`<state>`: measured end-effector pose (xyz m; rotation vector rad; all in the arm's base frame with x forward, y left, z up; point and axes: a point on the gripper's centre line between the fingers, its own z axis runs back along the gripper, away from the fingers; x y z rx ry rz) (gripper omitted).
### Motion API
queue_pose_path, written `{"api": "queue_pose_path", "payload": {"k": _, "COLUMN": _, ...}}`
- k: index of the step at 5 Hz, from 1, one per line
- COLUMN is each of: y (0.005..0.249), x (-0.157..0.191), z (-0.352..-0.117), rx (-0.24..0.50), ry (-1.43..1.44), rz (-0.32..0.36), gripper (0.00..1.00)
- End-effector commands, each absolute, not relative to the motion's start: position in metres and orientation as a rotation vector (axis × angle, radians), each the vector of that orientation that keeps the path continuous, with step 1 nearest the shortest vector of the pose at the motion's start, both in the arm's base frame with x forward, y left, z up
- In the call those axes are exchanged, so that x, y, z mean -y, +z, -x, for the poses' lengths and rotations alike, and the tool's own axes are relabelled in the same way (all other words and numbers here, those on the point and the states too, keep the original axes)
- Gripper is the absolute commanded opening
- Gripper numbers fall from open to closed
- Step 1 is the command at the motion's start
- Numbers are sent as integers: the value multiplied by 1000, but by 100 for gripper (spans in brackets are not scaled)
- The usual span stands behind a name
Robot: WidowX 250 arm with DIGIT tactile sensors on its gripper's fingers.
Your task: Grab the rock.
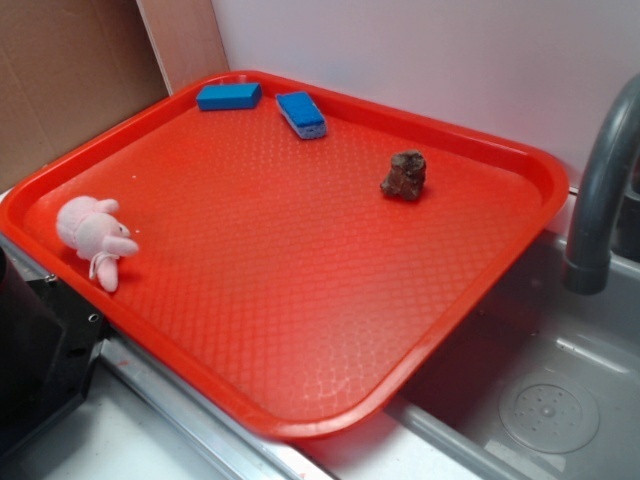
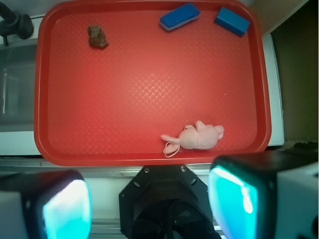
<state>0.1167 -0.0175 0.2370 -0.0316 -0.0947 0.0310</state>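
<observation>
Glowing fingertips (image 2: 67, 206) of the gripper (image 2: 149, 204) are filling the near edge of the wrist view, standing wide apart and holding nothing. Beyond them the red tray (image 2: 149, 89) is carrying the rock (image 2: 97, 37) at far left, apparently untouched, the pink plush toy (image 2: 197, 137) nearer, and two blue sponges (image 2: 180, 16) at far right. Approaching, descending and closing are all remaining.

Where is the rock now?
In the exterior view the rock lies alone on the red tray, near its far right rim, beside the grey faucet.
</observation>
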Motion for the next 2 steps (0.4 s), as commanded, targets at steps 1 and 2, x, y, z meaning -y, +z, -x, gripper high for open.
{"api": "queue_pose_path", "payload": {"k": 1, "y": 237, "x": 17, "z": -117, "rx": 95, "ry": 31, "rz": 32, "gripper": 100}}
{"api": "queue_pose_path", "payload": {"k": 2, "y": 213, "x": 38, "z": -142, "rx": 99, "ry": -80, "rz": 39, "gripper": 100}}
